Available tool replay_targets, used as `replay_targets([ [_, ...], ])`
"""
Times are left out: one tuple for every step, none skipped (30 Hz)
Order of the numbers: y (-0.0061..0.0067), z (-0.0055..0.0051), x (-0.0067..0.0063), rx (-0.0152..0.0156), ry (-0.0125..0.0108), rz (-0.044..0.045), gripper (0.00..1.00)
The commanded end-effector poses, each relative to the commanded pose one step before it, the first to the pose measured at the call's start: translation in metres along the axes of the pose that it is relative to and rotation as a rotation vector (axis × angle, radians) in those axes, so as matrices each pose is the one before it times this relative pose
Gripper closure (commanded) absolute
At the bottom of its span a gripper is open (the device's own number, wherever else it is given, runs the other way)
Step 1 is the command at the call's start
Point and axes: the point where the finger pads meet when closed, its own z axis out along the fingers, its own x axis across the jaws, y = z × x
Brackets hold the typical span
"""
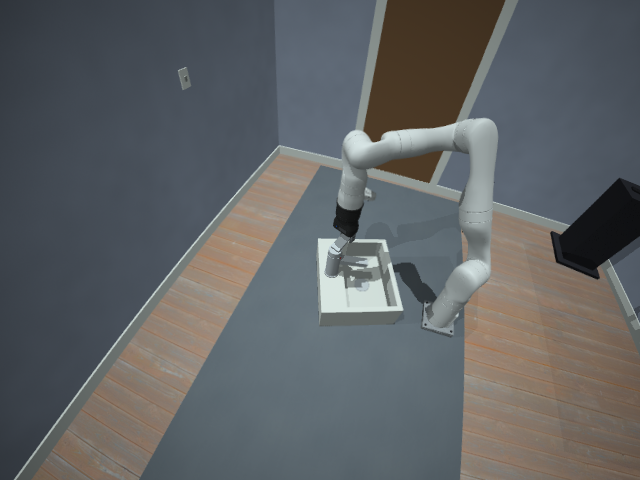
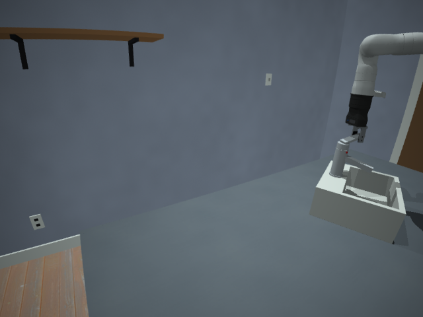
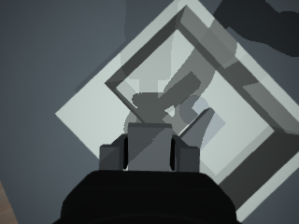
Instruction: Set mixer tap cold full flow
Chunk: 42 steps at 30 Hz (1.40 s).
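Observation:
A grey mixer tap stands on the rim of a white sink basin; it also shows in the top view. Its lever is tilted upward from the tap top, and its spout reaches over the basin. A red dot shows on the tap body. No blue dot is visible. My gripper comes down from above and is shut on the lever's outer end. In the wrist view the lever sits between my two fingers, with the tap body beyond it.
The sink sits on a grey mat, with the arm's base beside it. A black box stands at the right, a door behind, and a wall shelf high on the left.

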Motion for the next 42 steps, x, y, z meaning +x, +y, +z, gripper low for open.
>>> replay_targets([
  [0.00382, -0.00589, -0.00015, -0.00653, -0.00953, -0.00139, 1.0],
  [0.0, 0.0, 0.0, 0.0, 0.0, 0.0, 1.0],
  [0.0, 0.0, 0.0, 0.0, 0.0, 0.0, 1.0],
  [0.0, 0.0, 0.0, 0.0, 0.0, 0.0, 1.0],
  [0.0, 0.0, 0.0, 0.0, 0.0, 0.0, 1.0],
  [0.0, 0.0, 0.0, 0.0, 0.0, 0.0, 1.0],
  [0.0, 0.0, 0.0, 0.0, 0.0, 0.0, 1.0],
  [0.0, 0.0, 0.0, 0.0, 0.0, 0.0, 1.0],
  [0.0, 0.0, 0.0, 0.0, 0.0, 0.0, 1.0],
  [0.0, 0.0, 0.0, 0.0, 0.0, 0.0, 1.0],
  [0.0, 0.0, 0.0, 0.0, 0.0, 0.0, 1.0],
  [0.0, 0.0, 0.0, 0.0, 0.0, 0.0, 1.0],
  [0.0, 0.0, 0.0, 0.0, 0.0, 0.0, 1.0],
  [0.0, 0.0, 0.0, 0.0, 0.0, 0.0, 1.0],
  [0.0, 0.0, 0.0, 0.0, 0.0, 0.0, 1.0],
  [0.0, 0.0, 0.0, 0.0, 0.0, 0.0, 1.0],
  [0.0, 0.0, 0.0, 0.0, 0.0, 0.0, 1.0],
  [0.0, 0.0, 0.0, 0.0, 0.0, 0.0, 1.0],
  [0.0, 0.0, 0.0, 0.0, 0.0, 0.0, 1.0],
  [0.0, 0.0, 0.0, 0.0, 0.0, 0.0, 1.0],
  [0.0, 0.0, 0.0, 0.0, 0.0, 0.0, 1.0],
  [0.0, 0.0, 0.0, 0.0, 0.0, 0.0, 1.0],
  [0.0, 0.0, 0.0, 0.0, 0.0, 0.0, 1.0],
  [0.0, 0.0, 0.0, 0.0, 0.0, 0.0, 1.0],
  [0.0, 0.0, 0.0, 0.0, 0.0, 0.0, 1.0],
  [0.0, 0.0, 0.0, 0.0, 0.0, 0.0, 1.0],
  [0.0, 0.0, 0.0, 0.0, 0.0, 0.0, 1.0],
  [0.0, 0.0, 0.0, 0.0, 0.0, 0.0, 0.0],
  [0.0, 0.0, 0.0, 0.0, 0.0, 0.0, 0.0],
  [0.0, 0.0, 0.0, 0.0, 0.0, 0.0, 0.0],
  [0.0, 0.0, 0.0, 0.0, 0.0, 0.0, 0.0],
  [0.0, 0.0, 0.0, 0.0, 0.0, 0.0, 0.0],
  [0.0, 0.0, 0.0, 0.0, 0.0, 0.0, 0.0],
  [0.0, 0.0, 0.0, 0.0, 0.0, 0.0, 0.0],
  [0.0, 0.0, 0.0, 0.0, 0.0, 0.0, 0.0],
  [0.0, 0.0, 0.0, 0.0, 0.0, 0.0, 0.0],
  [0.0, 0.0, 0.0, 0.0, 0.0, 0.0, 0.0],
  [0.0, 0.0, 0.0, 0.0, 0.0, 0.0, 0.0],
  [0.0, 0.0, 0.0, 0.0, 0.0, 0.0, 0.0],
  [0.0, 0.0, 0.0, 0.0, 0.0, 0.0, 0.0],
  [0.0, 0.0, 0.0, 0.0, 0.0, 0.0, 0.0],
  [0.0, 0.0, 0.0, 0.0, 0.0, 0.0, 0.0],
])
